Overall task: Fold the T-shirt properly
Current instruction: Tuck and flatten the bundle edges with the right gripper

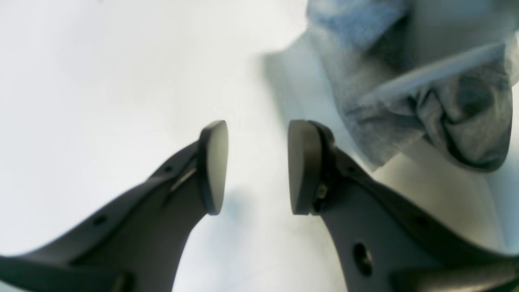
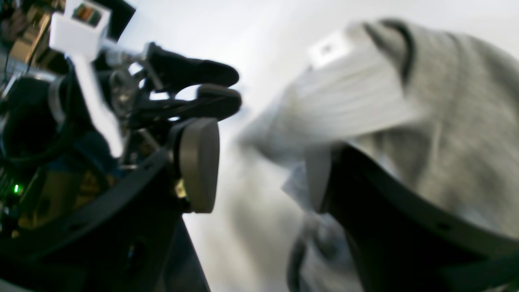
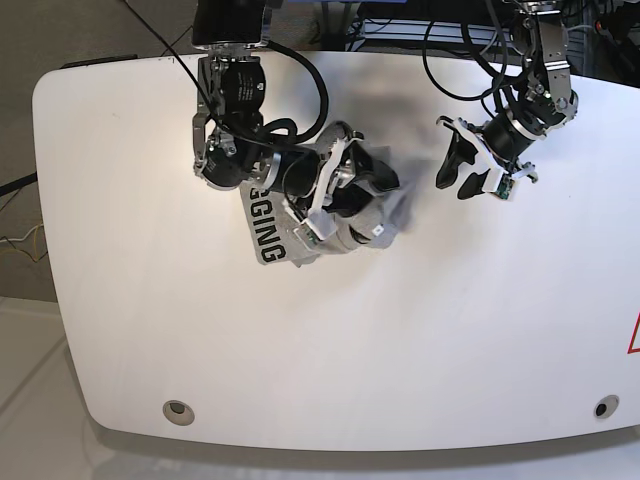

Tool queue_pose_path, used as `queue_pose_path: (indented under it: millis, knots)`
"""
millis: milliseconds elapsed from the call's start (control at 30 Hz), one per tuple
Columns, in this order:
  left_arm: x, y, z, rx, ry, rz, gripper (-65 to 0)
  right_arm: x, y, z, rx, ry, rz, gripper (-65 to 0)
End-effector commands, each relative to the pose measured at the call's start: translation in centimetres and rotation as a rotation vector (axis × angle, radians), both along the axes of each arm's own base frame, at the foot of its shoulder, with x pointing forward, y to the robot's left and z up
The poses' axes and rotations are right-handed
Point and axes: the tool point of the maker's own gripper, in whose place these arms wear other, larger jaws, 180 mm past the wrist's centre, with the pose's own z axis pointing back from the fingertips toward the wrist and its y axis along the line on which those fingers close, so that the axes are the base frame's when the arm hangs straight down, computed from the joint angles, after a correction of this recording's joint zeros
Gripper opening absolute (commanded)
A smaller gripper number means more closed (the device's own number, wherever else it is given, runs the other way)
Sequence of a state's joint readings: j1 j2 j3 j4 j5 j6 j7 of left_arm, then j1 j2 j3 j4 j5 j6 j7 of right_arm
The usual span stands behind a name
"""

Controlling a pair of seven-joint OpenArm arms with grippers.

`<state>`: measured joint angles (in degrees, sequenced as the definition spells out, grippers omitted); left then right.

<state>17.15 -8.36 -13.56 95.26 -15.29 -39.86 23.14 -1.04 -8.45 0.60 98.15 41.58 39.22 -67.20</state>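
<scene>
The heather-grey T-shirt lies bunched at the table's centre-left, with black letters "GGING" showing on its left flap. My right gripper is above the heap. Its jaws stand open in the right wrist view; the ribbed collar and white label of the T-shirt drape over the right finger, and the gap between the pads holds no cloth. My left gripper hovers to the right of the heap, apart from it. In the left wrist view the left gripper is open over bare table, and the T-shirt lies beyond its right finger.
The white table has rounded corners and a small round grommet near each front corner, one at the left and one at the right. Cables hang over the back edge. A red mark sits at the right edge.
</scene>
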Motion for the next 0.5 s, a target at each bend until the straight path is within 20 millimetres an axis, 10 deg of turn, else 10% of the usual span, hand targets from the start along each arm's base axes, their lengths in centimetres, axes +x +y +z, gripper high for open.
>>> queue_pose_path:
  millis: [0, 467]
  knots:
    - [0.6, -0.3, 1.2, -0.028, -0.043, 0.0, -42.2, 0.5, 1.9, 2.6, 0.09, -0.06, 0.006, -32.8]
    - [0.6, -0.4, 1.2, -0.031, -0.043, 0.001, -42.2, 0.6, 2.7, 3.2, 0.106, -0.055, 0.004, -33.0]
